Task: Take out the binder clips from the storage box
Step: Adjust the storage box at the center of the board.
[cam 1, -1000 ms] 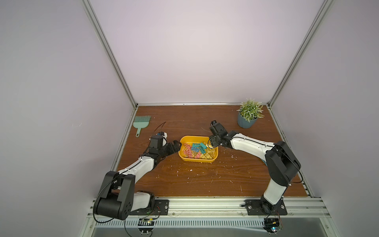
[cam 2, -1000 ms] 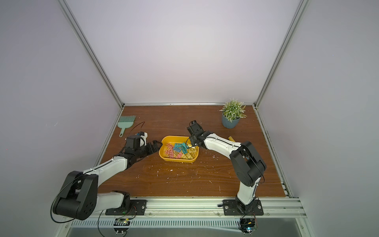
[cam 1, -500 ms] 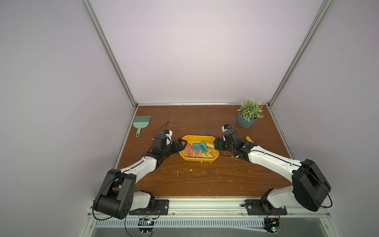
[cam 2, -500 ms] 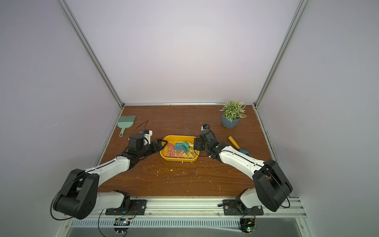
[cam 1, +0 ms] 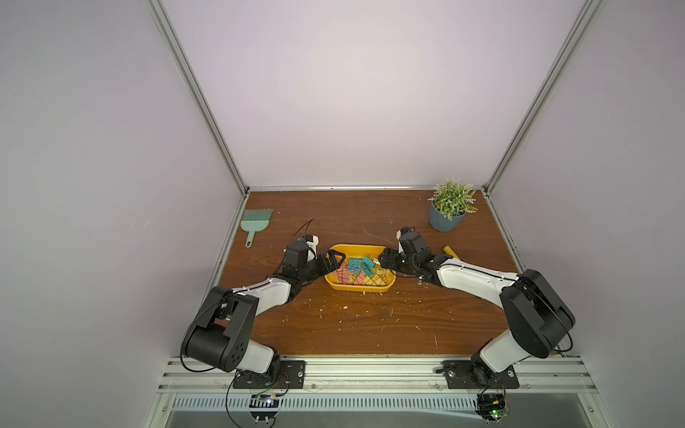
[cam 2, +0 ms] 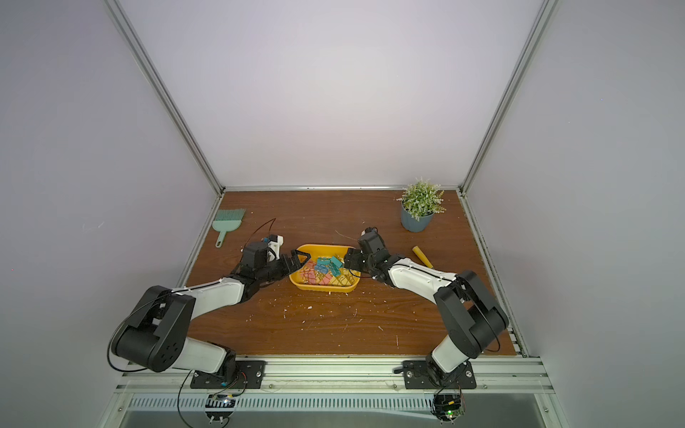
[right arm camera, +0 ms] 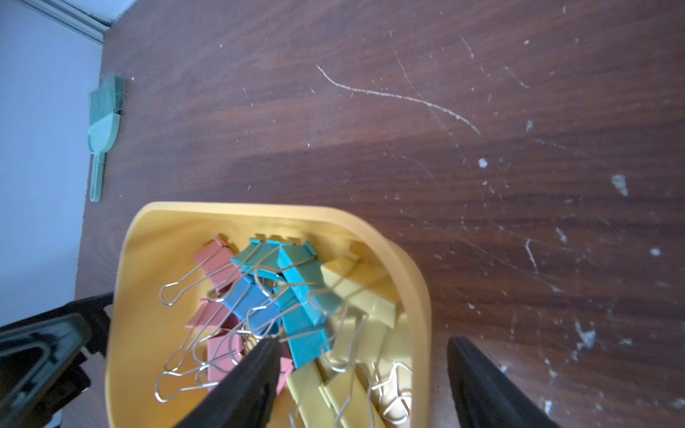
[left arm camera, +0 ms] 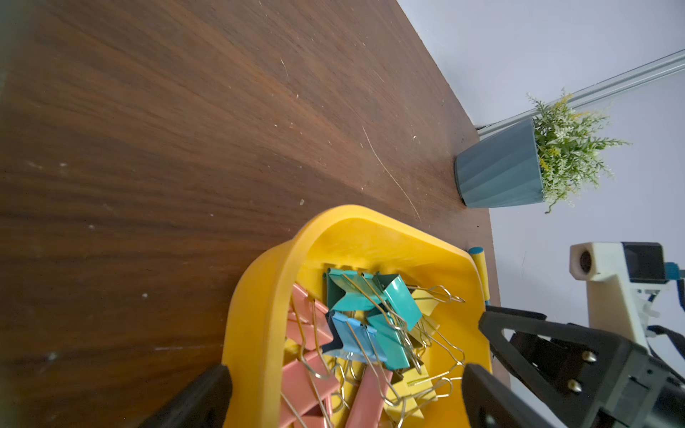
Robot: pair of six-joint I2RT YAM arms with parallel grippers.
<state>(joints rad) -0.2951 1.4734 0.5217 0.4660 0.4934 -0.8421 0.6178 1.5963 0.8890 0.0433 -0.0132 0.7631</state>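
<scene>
A brown wooden surface point(cam 1: 370, 326) fills the floor of a pale-walled booth. From its near edge a black-and-white left arm point(cam 1: 267, 292) and right arm point(cam 1: 470, 281) reach in and meet at the middle. There sits a yellow storage box point(cam 1: 356, 247). The left claw point(cam 1: 333, 260) is spread wide and empty at the box's left end. The right claw point(cam 1: 385, 261) is also released, straddling the box's right wall. A potted plant point(cam 1: 446, 220) stands in the far right corner. A green brush point(cam 1: 255, 222) lies far left. Pink, teal, blue and yellow binder clips point(cam 1: 357, 270) lie heaped inside the box.
</scene>
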